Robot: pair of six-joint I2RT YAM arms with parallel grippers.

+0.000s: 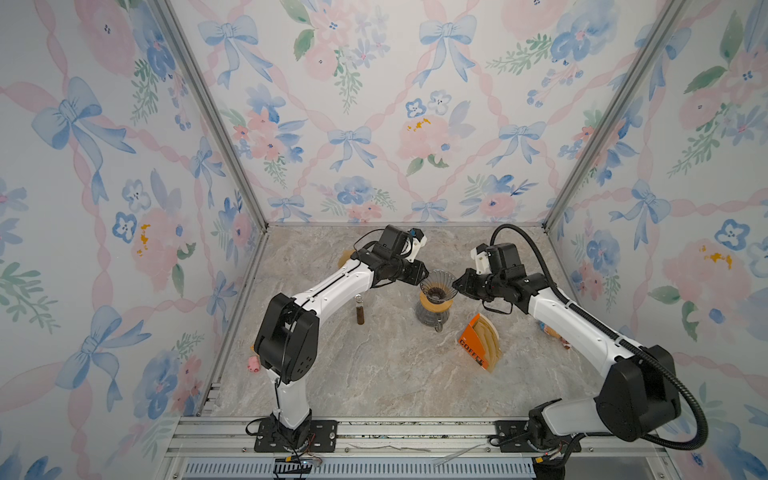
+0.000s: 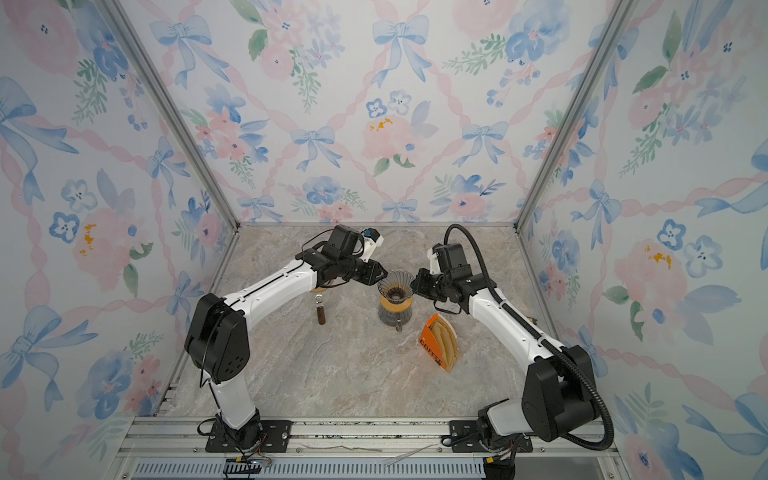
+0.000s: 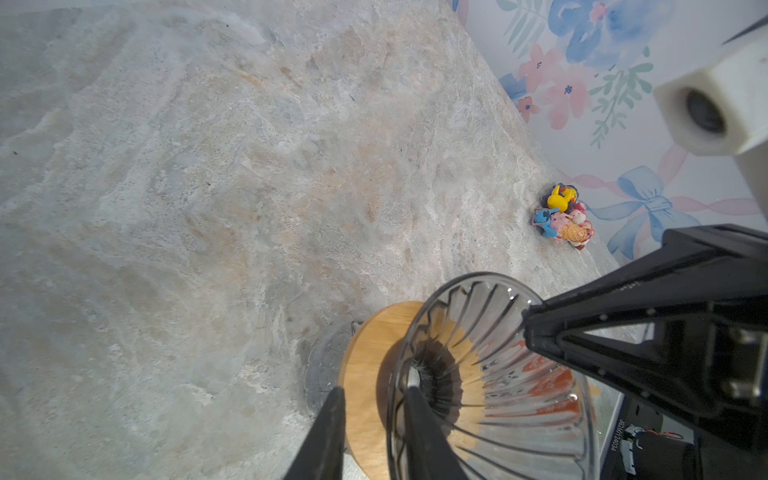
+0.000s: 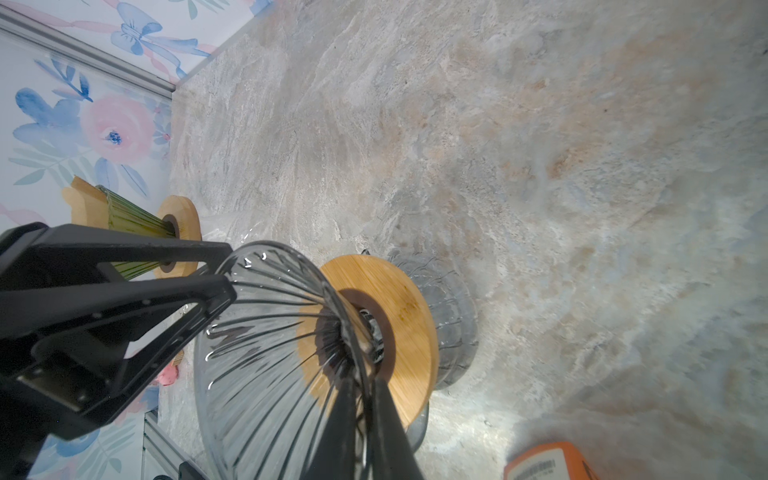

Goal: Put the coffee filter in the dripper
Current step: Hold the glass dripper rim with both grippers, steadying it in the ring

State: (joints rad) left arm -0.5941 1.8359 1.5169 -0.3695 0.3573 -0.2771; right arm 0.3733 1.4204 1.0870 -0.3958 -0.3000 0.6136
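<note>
Aluminium rail (image 1: pixel 415 432): nearest edge in both top views, with both arm bases bolted to it.
Right gripper (image 4: pixel 365 380): clenched on the rim of the glass dripper (image 4: pixel 266 332), one finger on each side of the wall.
Left gripper (image 3: pixel 374 390): closing. Its fingers straddle the opposite rim, one inside and one outside, with wood showing in the gap.
Dripper seat: upright on a wooden collar (image 3: pixel 365 361) atop the glass carafe (image 1: pixel 433 318), mid-table.
Coffee filters (image 1: pixel 490 338): tan stack poking out of the orange "COFFEE" pack (image 1: pixel 471 347), which lies on the marble tabletop (image 1: pixel 374 374) near the carafe, to its right and closer to the camera, apart from the dripper.
Brown bottle (image 1: pixel 360 311): upright, left of the carafe.
Green dripper (image 4: pixel 133 224): upright beyond the left gripper.
Toy figures (image 3: pixel 563 218): clustered by the right wall.
</note>
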